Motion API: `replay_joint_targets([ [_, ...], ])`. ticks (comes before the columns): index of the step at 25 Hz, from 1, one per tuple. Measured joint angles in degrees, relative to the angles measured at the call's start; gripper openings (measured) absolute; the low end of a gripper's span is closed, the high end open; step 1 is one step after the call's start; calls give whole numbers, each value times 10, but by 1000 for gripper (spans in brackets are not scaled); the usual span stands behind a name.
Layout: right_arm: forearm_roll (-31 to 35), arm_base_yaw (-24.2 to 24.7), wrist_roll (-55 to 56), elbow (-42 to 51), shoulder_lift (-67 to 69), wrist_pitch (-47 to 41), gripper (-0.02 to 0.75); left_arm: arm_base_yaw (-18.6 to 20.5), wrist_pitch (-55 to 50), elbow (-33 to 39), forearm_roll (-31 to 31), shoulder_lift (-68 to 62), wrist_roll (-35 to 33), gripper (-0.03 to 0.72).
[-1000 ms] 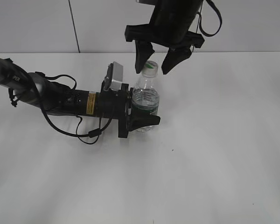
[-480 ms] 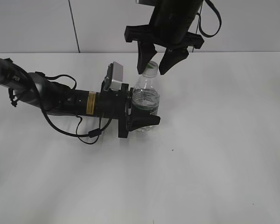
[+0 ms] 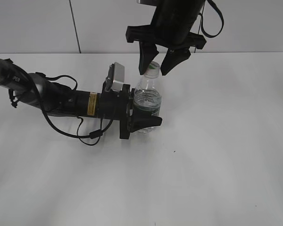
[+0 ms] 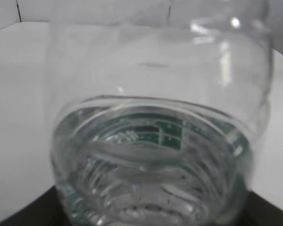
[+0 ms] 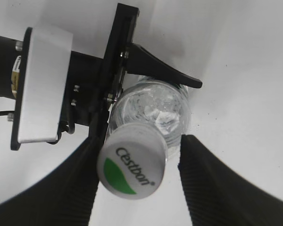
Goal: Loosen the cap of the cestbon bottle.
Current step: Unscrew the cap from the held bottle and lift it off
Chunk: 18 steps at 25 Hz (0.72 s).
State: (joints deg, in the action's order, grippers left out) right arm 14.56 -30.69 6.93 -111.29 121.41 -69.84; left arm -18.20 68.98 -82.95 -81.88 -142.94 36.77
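- The small clear plastic cestbon bottle [image 3: 147, 101] with its dark green label band is standing upright on the white table [image 3: 217, 155], about midway across and toward the far side.
- The left gripper [image 3: 144, 115], reaching in flat from the left, is clamping the bottle's body at label height, steadying it for the twist.
- The right gripper [image 3: 158, 63] is hanging straight above, its fingers partly spread and flanking the small round white cap [image 5: 132, 165] with the green leaf logo. In the right wrist view the left finger is pressing against the cap's side, while a gap is showing beside the right one, so the cap is not being pinched on both sides.
- Doing this step well likely means centring over the cap, squeezing until both pads bite, then turning while the lower grip resists.
- A black cable [image 3: 80, 134] is looping beside the left arm, well clear of the bottle. Nothing else is crowding the neck.
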Motion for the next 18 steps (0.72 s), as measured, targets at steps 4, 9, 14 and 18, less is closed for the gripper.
replay_joint_targets([
  [4, 0, 0, 0, 0, 0, 0, 411, 0, 0, 0, 0, 0, 0, 404],
  [9, 0, 0, 1, -18, 0, 0, 382, 0, 0, 0, 0, 0, 0, 404],
  [14, -1, 0, 1, -24, 0, -1, 295, 0, 0, 0, 0, 0, 0, 404],
  [18, -1, 0, 1, -24, 0, -1, 295, 0, -1, 0, 0, 0, 0, 404],
])
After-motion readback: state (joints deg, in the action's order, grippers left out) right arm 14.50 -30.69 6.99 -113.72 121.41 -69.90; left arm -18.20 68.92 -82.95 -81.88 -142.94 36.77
